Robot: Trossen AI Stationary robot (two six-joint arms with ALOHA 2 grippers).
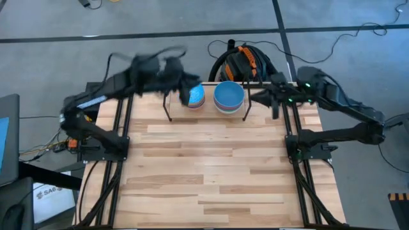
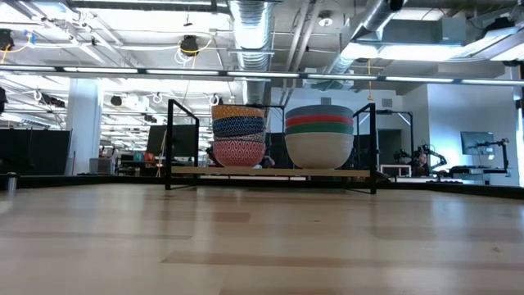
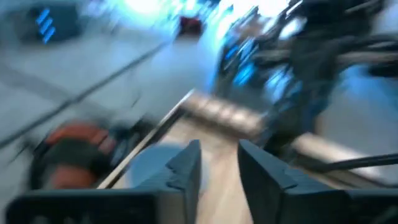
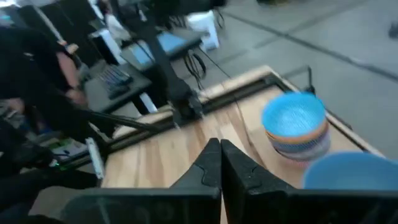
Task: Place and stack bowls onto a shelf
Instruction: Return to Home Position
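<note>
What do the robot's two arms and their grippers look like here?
Both arms are dark, slim jointed links. The left arm carries looping black cables and a pale strip along one link. The right arm shows small green lights near its wrist. The left gripper and right gripper each have two dark, wedge-shaped fingers.

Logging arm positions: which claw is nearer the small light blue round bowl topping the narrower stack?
Left. The left claw hangs right at the small light blue round bowl's edge; the right claw is farther off, past the larger blue round bowl next to it.
</note>
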